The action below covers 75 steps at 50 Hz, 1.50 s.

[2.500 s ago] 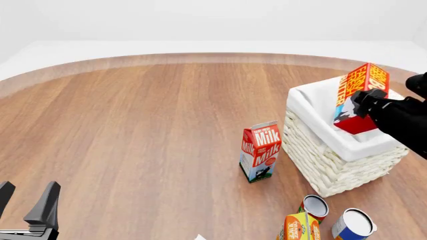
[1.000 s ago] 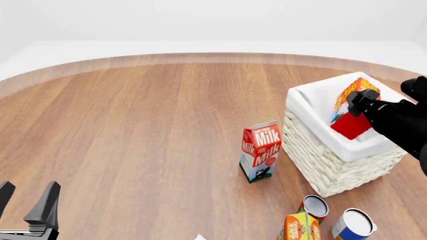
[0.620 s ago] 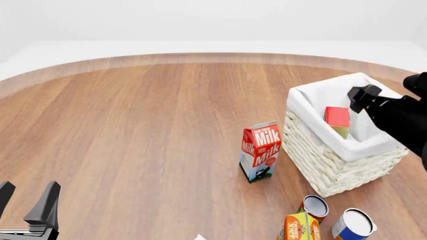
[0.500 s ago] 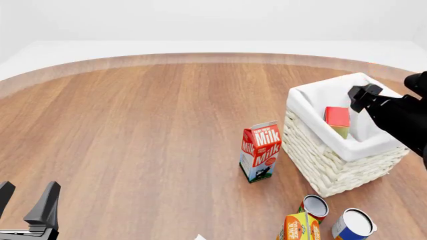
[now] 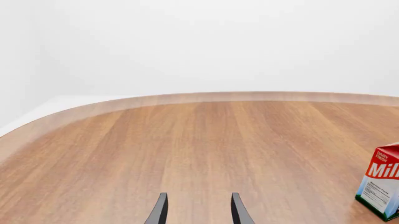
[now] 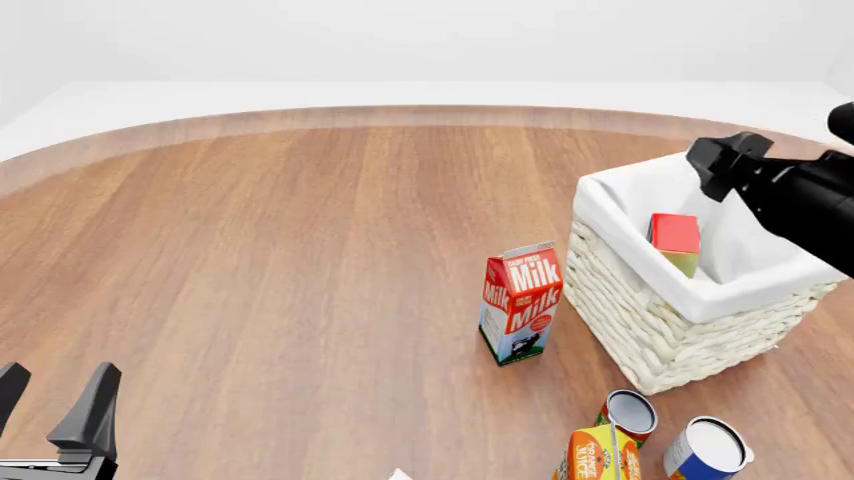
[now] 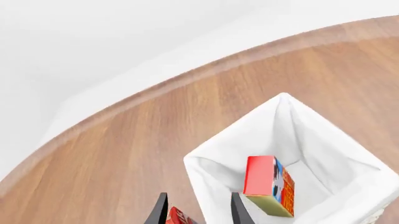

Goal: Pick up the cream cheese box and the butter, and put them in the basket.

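Note:
The basket (image 6: 667,330) stands at the right of the table. The butter (image 6: 675,241) lies tilted inside it against the white liner, with a red end showing. In the right wrist view the butter (image 7: 269,185) rests on the basket's (image 7: 206,168) floor. Above the basket's far side hovers my right gripper (image 6: 721,168), open and holding nothing; its fingertips (image 7: 160,208) stand apart by the far rim. My left gripper (image 6: 51,400) is open and low at the near left corner, far from everything. The cream cheese box is out of view.
A red-and-white milk carton (image 6: 521,303) stands upright just left of the basket, and shows at the edge of the left wrist view (image 5: 381,186). An orange-yellow carton (image 6: 597,455) and two open cans (image 6: 630,412) (image 6: 707,448) sit at the near right.
The right gripper opened and let go of the butter, which dropped into the basket and settled. The gripper then rose and drew back toward the far rim. The left arm stayed still.

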Available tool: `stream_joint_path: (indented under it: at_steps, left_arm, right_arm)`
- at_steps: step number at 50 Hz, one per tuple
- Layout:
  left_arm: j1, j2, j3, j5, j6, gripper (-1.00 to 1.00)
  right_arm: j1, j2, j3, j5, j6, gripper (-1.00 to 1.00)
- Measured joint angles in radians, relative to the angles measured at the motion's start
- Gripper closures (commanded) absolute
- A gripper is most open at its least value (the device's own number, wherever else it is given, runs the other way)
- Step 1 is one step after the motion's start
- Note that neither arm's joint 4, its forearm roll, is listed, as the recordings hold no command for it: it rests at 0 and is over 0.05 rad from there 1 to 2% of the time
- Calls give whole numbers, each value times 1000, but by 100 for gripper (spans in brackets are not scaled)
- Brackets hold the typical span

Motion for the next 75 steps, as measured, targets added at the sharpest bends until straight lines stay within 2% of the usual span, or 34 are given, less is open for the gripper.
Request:
stream_joint_path:
  at_steps: [23, 41, 56, 75]
  left_arm:
    - [0, 0, 0, 0, 0, -100]
    - [0, 0, 0, 0, 0, -100]
    - [0, 0, 0, 0, 0, -100]
    - [0, 0, 0, 0, 0, -100]
  right_arm:
    - [205, -28, -189, 185, -95, -100]
    - [384, -3, -303, 281, -161, -100]
    - [520, 48, -352, 298, -203, -100]
    - [637, 110, -386, 309, -239, -100]
